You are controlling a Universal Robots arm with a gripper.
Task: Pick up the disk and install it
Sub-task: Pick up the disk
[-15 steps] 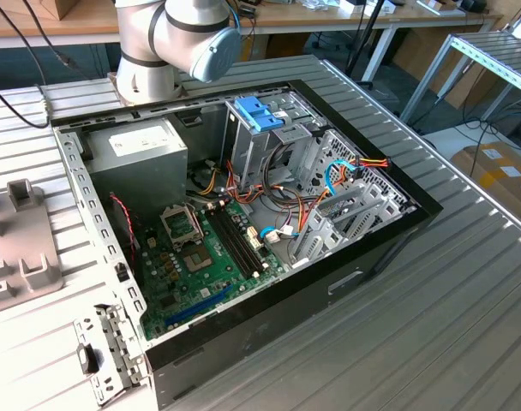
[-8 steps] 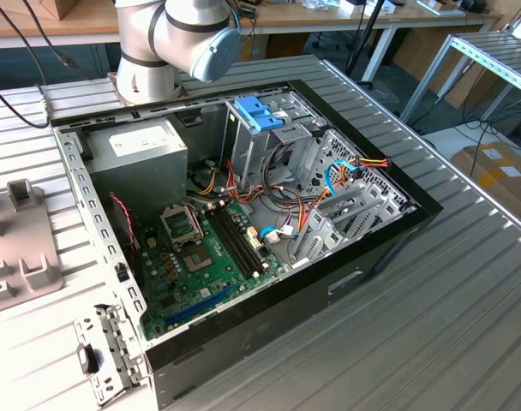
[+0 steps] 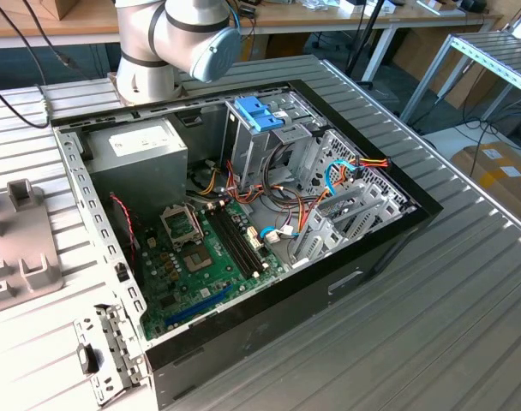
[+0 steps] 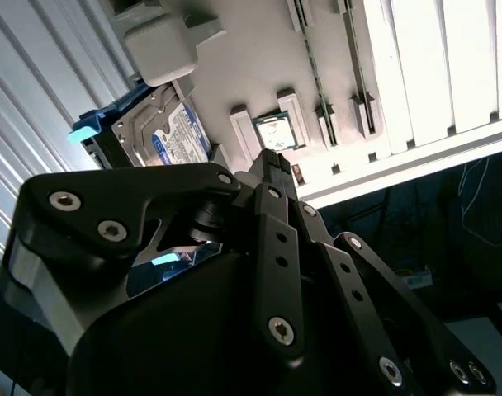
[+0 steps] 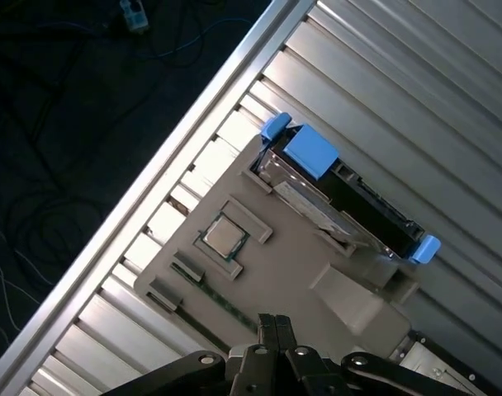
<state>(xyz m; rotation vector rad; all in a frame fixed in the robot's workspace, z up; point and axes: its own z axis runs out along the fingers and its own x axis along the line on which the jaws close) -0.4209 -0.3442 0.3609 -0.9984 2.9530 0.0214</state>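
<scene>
The disk point(image 5: 362, 206) is flat and long, with a dark body. Bright blue tabs point(image 5: 310, 153) stick out at both of its ends. In the second wrist view the disk point(image 4: 164, 132) shows a shiny silver face with a white and blue label. It sits in a slot at the edge of a grey tray point(image 5: 284, 223), and the tray lies on the ribbed metal worktop point(image 5: 416, 99).

In both wrist views the black gripper point(image 5: 272, 320) is clenched, its two fingertips pressed together with nothing between them. It hangs over the tray, apart from the disk.

The worktop point(image 3: 466, 282) is the biggest thing in the exterior view. On it lies an open computer case point(image 3: 286, 291) with black walls. The robot arm point(image 3: 170, 38) stands at the far side of the case. Inside the case there is a grey metal box point(image 3: 140, 158) with a white label, and a green board point(image 3: 188, 274) near it. A light-blue clip point(image 3: 259, 113) sits on top of a metal cage at the far side. Red, yellow and blue wires point(image 3: 308, 210) cross the middle of the case. The grey tray point(image 3: 20, 257) lies at the exterior view's left.

A raised grey block point(image 5: 350, 299) on the tray stands just beside the disk, near one end of it. A small square chip point(image 5: 222, 238) rests in a pocket of the tray, near the gripper.
</scene>
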